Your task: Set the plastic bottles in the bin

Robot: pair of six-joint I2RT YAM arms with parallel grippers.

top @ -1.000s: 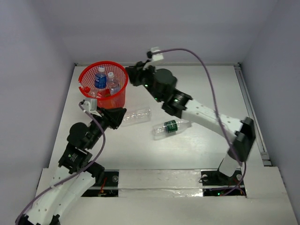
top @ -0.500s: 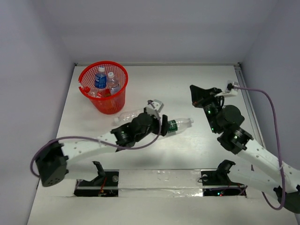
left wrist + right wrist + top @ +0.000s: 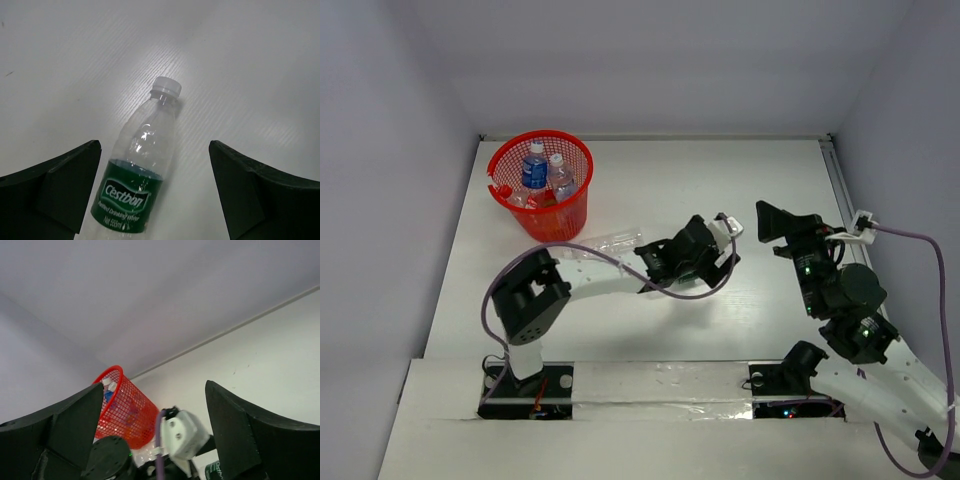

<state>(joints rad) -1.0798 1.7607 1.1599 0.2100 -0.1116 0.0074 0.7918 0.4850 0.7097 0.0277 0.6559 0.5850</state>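
Several bottles (image 3: 542, 172) seen inside red bin (image 3: 555, 220), far-left corner; unlabelled bottle (image 3: 610, 243) laid just beside it. Mid-bench, green-label bottle (image 3: 137, 185) straddled, untouched, by spread left gripper (image 3: 154, 165). Right gripper (image 3: 155, 405) held spread, empty, near right edge

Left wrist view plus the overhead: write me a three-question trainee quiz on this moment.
1. True or false: the left gripper is shut on the green-labelled bottle.
2. Where is the clear bottle? A) inside the bin B) lying on the table near the bin C) standing by the far wall.
3. Fill in: the green-labelled bottle's cap is ____.
Key: 1 false; 2 B; 3 white.
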